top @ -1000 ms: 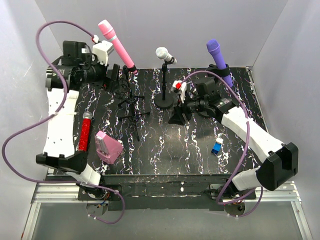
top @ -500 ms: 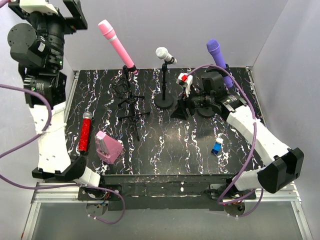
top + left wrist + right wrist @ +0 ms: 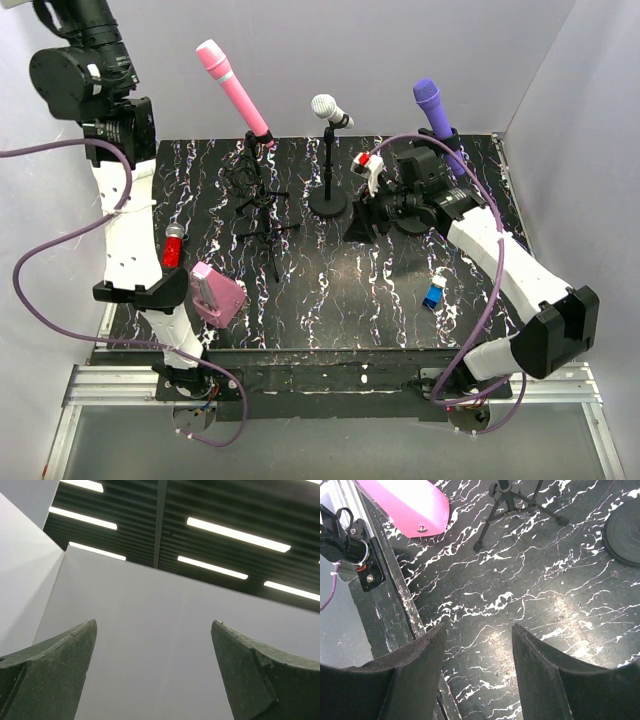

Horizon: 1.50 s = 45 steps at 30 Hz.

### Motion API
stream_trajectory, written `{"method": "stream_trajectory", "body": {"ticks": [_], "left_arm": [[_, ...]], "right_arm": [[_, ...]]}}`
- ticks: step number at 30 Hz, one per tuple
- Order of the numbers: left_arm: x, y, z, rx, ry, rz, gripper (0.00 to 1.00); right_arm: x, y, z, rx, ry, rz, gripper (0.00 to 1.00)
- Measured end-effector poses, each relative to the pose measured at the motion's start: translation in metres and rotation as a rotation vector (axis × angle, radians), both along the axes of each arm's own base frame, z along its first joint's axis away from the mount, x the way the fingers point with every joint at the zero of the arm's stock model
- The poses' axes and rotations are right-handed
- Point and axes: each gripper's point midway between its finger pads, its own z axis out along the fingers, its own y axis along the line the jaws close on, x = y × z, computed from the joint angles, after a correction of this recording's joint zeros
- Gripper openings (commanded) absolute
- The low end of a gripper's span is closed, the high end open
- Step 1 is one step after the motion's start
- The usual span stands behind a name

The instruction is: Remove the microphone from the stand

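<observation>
Overhead & wrist views of a two-arm rig at a black marbled table point(image 3: 330, 290). Three mics are seen clipped in stands. A white mic point(image 3: 330, 108) on a round-base stand point(image 3: 327, 170) is set just beyond & left of the right gripper point(image 3: 479, 626). A purple mic point(image 3: 433, 112) is set beyond & right of it, above its wrist, and a pink mic point(image 3: 235, 92) well off to its left. Which mic is meant can't be told. The right gripper is held low over the table, jaws moderately parted w/ nothing between. The left gripper point(image 3: 153, 624) is raised high, well apart from all mics, jaws spread wide & empty, aimed at the ceiling. Each mic is judged rigid, smooth-bodied and fairly light but head-heavy. A grip is best taken across the handle just above the clip, not on the mesh head, which is prob. dentable. The stand is judged light & tippy, so a pull along the mic's axis is advised.
</observation>
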Motion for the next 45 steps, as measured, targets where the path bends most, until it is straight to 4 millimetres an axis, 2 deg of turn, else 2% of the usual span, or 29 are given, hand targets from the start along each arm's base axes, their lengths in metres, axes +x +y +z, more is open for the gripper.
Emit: {"method": "stream_trajectory", "body": {"ticks": [4, 7, 10, 13, 15, 18, 20, 23, 25, 28, 30, 32, 34, 36, 41, 45], "left_arm": [[-0.036, 0.005, 0.024, -0.030, -0.133, -0.010, 0.98], [-0.056, 0.005, 0.037, -0.026, -0.213, -0.018, 0.98], [-0.055, -0.004, 0.038, 0.034, -0.204, -0.030, 0.98], [-0.035, -0.023, 0.022, 0.130, -0.105, -0.070, 0.98], [-0.019, -0.029, -0.004, 0.159, 0.007, -0.089, 0.98], [0.002, -0.039, -0.053, 0.230, 0.210, -0.112, 0.98], [0.009, -0.054, -0.087, 0.337, 0.351, -0.166, 0.98], [0.004, -0.090, -0.146, 0.505, 0.522, -0.340, 0.98], [-0.005, -0.109, -0.185, 0.586, 0.625, -0.485, 0.98], [-0.012, -0.115, -0.229, 0.621, 0.757, -0.639, 0.98], [-0.015, -0.115, -0.260, 0.638, 0.848, -0.700, 0.98], [-0.021, -0.117, -0.291, 0.656, 0.926, -0.748, 0.98], [-0.029, -0.119, -0.313, 0.683, 0.979, -0.781, 0.98], [-0.037, -0.120, -0.320, 0.707, 0.995, -0.793, 0.98], [-0.057, -0.124, -0.306, 0.738, 0.960, -0.819, 0.98], [-0.065, -0.133, -0.284, 0.744, 0.910, -0.862, 0.98]], "right_arm": [[0.012, 0.004, -0.004, -0.018, 0.027, -0.008, 0.61], [0.023, 0.005, -0.002, -0.016, 0.026, -0.020, 0.61], [0.025, 0.006, 0.002, -0.014, 0.037, -0.017, 0.60], [0.022, 0.006, 0.008, -0.006, 0.046, -0.004, 0.60], [0.018, 0.005, 0.011, -0.001, 0.048, 0.002, 0.60], [0.009, 0.000, 0.024, 0.012, 0.027, 0.000, 0.62], [0.004, -0.009, 0.047, 0.025, -0.040, -0.043, 0.63], [0.005, -0.030, 0.093, 0.044, -0.164, -0.147, 0.64], [0.016, -0.051, 0.136, 0.077, -0.274, -0.243, 0.65], [0.049, -0.100, 0.188, 0.101, -0.401, -0.448, 0.67], [0.072, -0.131, 0.208, 0.093, -0.447, -0.560, 0.68], [0.093, -0.149, 0.220, 0.085, -0.475, -0.621, 0.68], [0.114, -0.161, 0.220, 0.070, -0.477, -0.652, 0.69], [0.130, -0.168, 0.203, 0.045, -0.437, -0.655, 0.69], [0.153, -0.170, 0.167, -0.007, -0.374, -0.596, 0.68], [0.163, -0.168, 0.153, -0.033, -0.395, -0.542, 0.67]]}}
